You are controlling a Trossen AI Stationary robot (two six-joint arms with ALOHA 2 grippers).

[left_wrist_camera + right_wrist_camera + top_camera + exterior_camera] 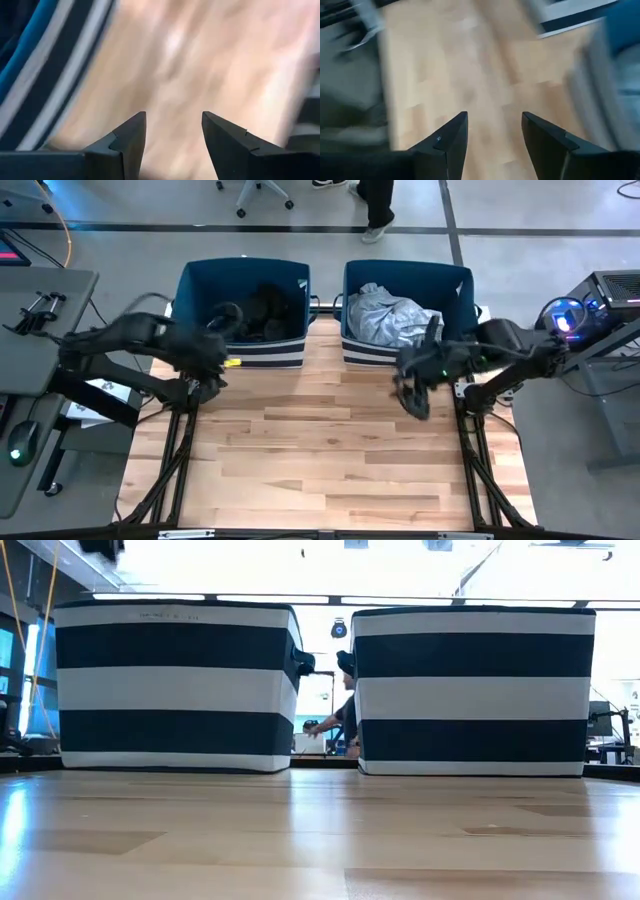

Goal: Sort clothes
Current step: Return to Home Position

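Observation:
Dark clothes (262,313) lie in the left navy bin (198,285). Grey and white clothes (392,318) lie in the right navy bin (460,285). My left gripper (216,365) is open and empty above the table, just in front of the left bin; its fingers (131,137) show a gap over bare wood. My right gripper (410,392) is open and empty above the table, in front of the right bin, with its fingers (451,135) apart over bare wood. No garment shows on the table.
The two striped bins (175,685) (472,690) stand side by side at the table's far edge. The wooden tabletop (320,460) stretches in front of them. A person (340,715) sits beyond the table; another's legs (378,210) show on the floor behind.

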